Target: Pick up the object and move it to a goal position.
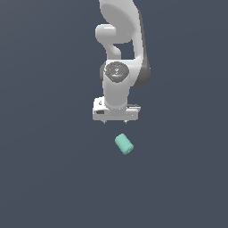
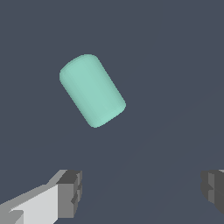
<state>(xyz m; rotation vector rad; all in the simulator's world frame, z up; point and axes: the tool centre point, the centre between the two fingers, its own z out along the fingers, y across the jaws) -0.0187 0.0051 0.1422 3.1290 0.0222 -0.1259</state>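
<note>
Claw (image 1: 115, 121) open and holding nothing: in the wrist view its two grey fingertips (image 2: 70, 192) stand wide apart at the lower corners of the frame, with only dark floor (image 2: 166, 65) between them. In the exterior view the claw sits just above the middle of the frame, hanging from the white arm (image 1: 119, 53) that comes down from the top edge. Only the short tips of the fingers show below the claw's white body there, one toward the exterior view's left and one toward its right.

The object (image 1: 124, 144), a small teal cylinder, lies on its side just below the claw in the exterior view, a little toward that view's right. It is apart from the fingers, with a clear gap of floor between them. Its long axis runs on a slant, from upper left to lower right of the frame, and the round end face turned toward the lower right looks a shade lighter. It is plainly narrower than the claw's body.

In the wrist view the object (image 2: 92, 90) fills the upper left-centre of the frame, slanted the same way, smooth and unmarked. It lies outside the span between the fingertips, nearer the lighter-sided one than the other.

The floor is a flat dark slate blue in both views.
</note>
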